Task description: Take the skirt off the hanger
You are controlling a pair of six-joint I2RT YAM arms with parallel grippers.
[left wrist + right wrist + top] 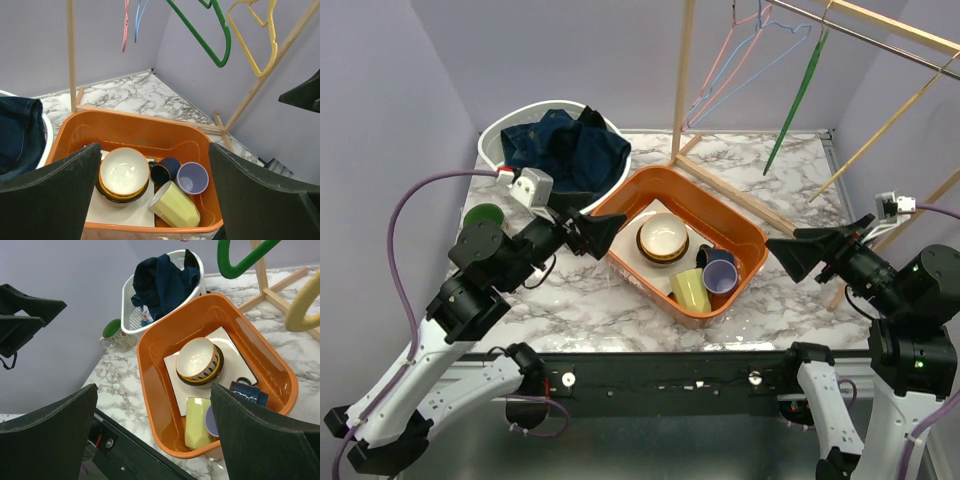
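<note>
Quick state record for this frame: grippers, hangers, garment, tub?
left gripper: open, empty, left of orange tub
right gripper: open, empty, right of tub
hangers: green hanger and others seen, all bare
garment: dark denim garment piled in white laundry basket
tub contents: bowl on plate, yellow cup, purple cup, dark mug

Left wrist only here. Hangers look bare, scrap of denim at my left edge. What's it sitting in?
Observer: A white basket at the table's far left. The denim is heaped inside it.
Operator: Anything beside it?
Observer: A mug, green inside, stands at the basket's near left.
Operator: Right gripper?
Observer: The right gripper is open and empty, hovering just right of the tub.
</note>
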